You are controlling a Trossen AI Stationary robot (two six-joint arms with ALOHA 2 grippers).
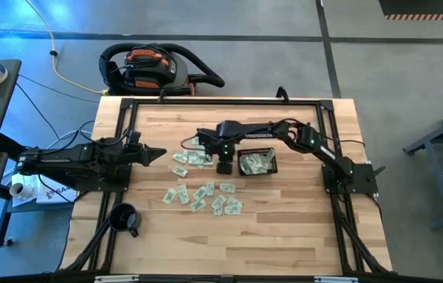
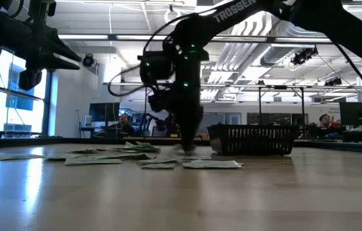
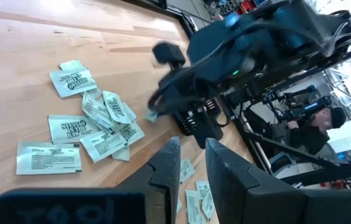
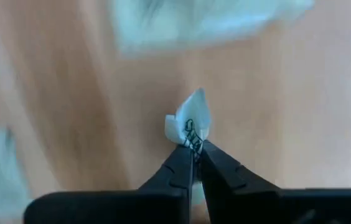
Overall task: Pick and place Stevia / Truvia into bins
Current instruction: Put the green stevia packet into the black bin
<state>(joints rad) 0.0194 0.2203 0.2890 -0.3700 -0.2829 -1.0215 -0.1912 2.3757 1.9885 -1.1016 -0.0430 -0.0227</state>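
Sachets are thin paper – light, floppy, no stiffness, likely to fold or slip if pinched flat, so my call is to take one by an edge or corner and lift it clear of its neighbours. They lie scattered on the worktop in two loose groups: one just beside the basket on the side toward the left arm, one a little further from the basket toward the mug; several sachets are already inside the basket. Right pincer is down at worktop level just beside the basket, at the edge of the nearer group – fingers closed nearly tip to tip on a crumpled corner of one sachet, which sticks up past the tips in the right wrist view. Grip looks shallow, only a small bit of paper between the tips, so it could pull out on the lift. Left pincer hangs above the worktop well away from the basket, pointed toward the sachets; fingers part-way apart with a narrow gap, nothing between them, touching nothing.
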